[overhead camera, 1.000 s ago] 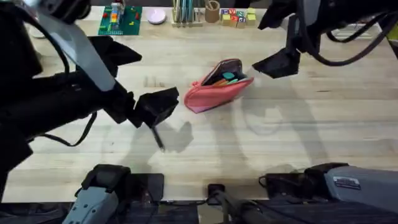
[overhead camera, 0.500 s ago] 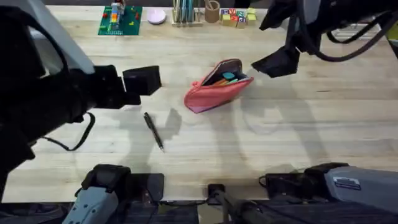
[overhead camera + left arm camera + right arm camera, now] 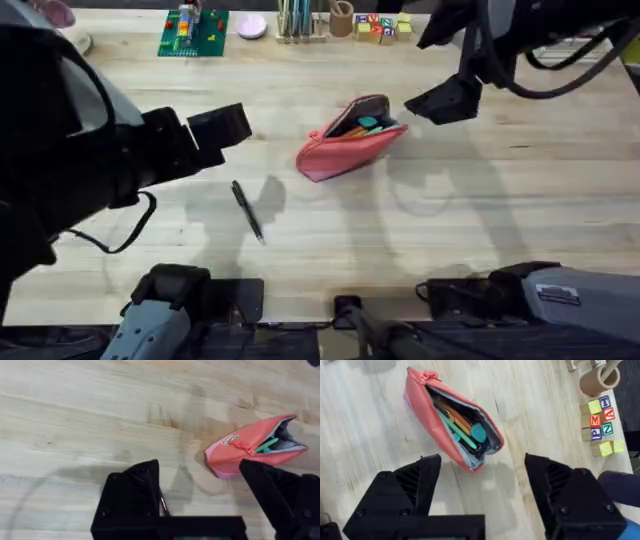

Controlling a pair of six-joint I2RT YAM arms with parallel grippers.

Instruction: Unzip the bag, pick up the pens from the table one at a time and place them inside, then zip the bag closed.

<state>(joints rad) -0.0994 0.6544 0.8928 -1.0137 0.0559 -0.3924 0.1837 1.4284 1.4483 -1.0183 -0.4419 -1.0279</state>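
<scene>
a: which step is going on here?

b: the filling one, i'd judge. the bag (image 3: pixel 350 136) is lying unzipped on the table (image 3: pixel 480 220), mouth gaping, with a green pen (image 3: pixel 460 429) and some orange ones already sitting inside. a black pen (image 3: pixel 247 210) is lying on the planks, near the bag but well apart from it.

a: so what is the next move calling for?

b: probably the left gripper (image 3: pixel 200 495) dropping onto that black pen, lining its fingers across the thin barrel, pinching it and carrying it to the open mouth. zipping comes after that.

a: and the claws right now?

b: the left gripper is hanging above the table with its fingers spread wide, holding nothing and touching nothing. the right gripper (image 3: pixel 482 485) is hovering just beside the bag's open end, also splayed and empty, with the bag lying beyond its fingertips.
</scene>
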